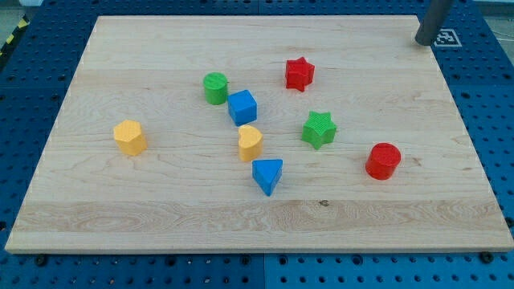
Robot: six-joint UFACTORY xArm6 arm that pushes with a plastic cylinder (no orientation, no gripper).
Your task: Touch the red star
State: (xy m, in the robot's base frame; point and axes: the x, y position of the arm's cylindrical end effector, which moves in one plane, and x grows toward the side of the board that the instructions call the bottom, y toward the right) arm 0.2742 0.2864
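Sitting at the bench's [120, 217] top-right corner, my tip [423, 42] was well apart from the red star [299, 74]; no fingers existed, nothing held, touch undone.

Single camera view only, no second view to share scene. Looks down at steep angle from near side of wooden board [161, 209], facing far edge. Board narrows toward far side, so tilted, not straight overhead. Medium distance: whole board fits frame, blue pegboard table [490, 96] shows at left, right and near margins. My tip [423, 42] enters at far right corner, rod cut off by frame top.
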